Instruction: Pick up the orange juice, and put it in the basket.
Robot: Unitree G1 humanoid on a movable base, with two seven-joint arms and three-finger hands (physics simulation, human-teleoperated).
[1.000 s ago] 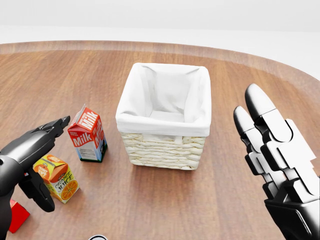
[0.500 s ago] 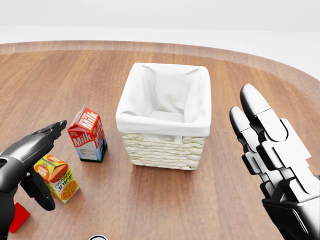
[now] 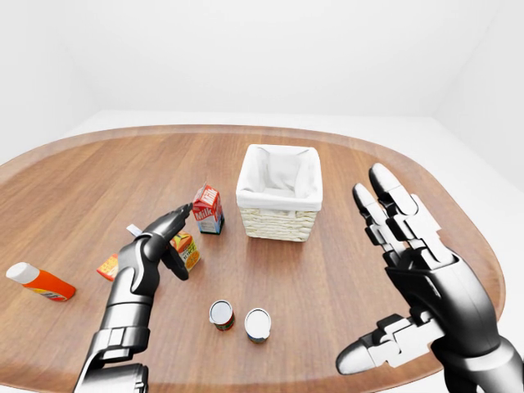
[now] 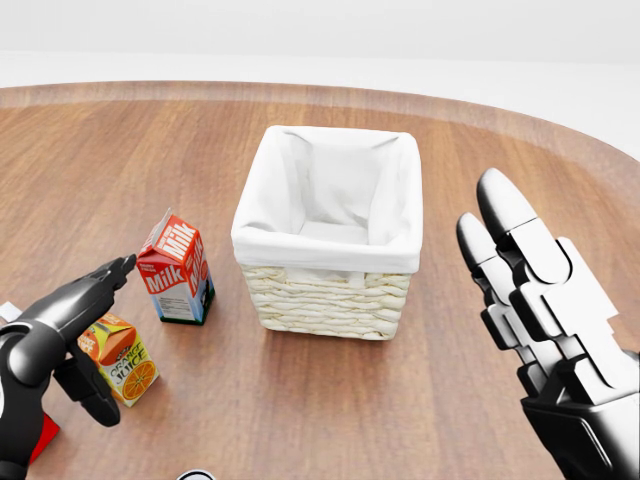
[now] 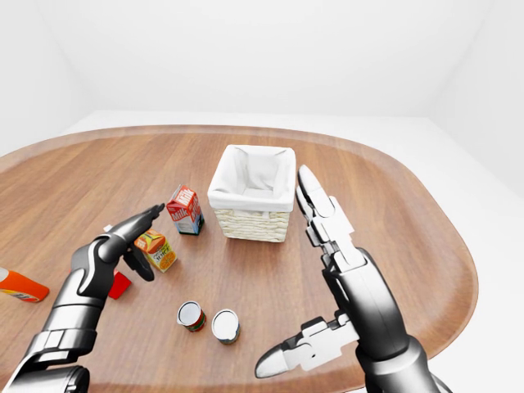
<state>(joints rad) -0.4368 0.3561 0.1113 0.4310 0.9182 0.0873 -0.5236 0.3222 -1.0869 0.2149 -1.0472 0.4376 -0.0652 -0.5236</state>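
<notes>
Orange juice [image 4: 118,358] upright on table, left hand [image 4: 62,330] fingers spread just over it

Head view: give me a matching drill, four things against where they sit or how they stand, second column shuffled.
Things:
1. milk carton
2. juice carton
3. basket
4. right hand

Places or states:
A. fingers spread, holding nothing, at the view's right edge
B. middle of the view, white lining, nothing visible inside
C. upright, just left of the basket
D. below the milk, partly behind the left hand

Pairs: 1-C, 2-D, 3-B, 4-A
</notes>
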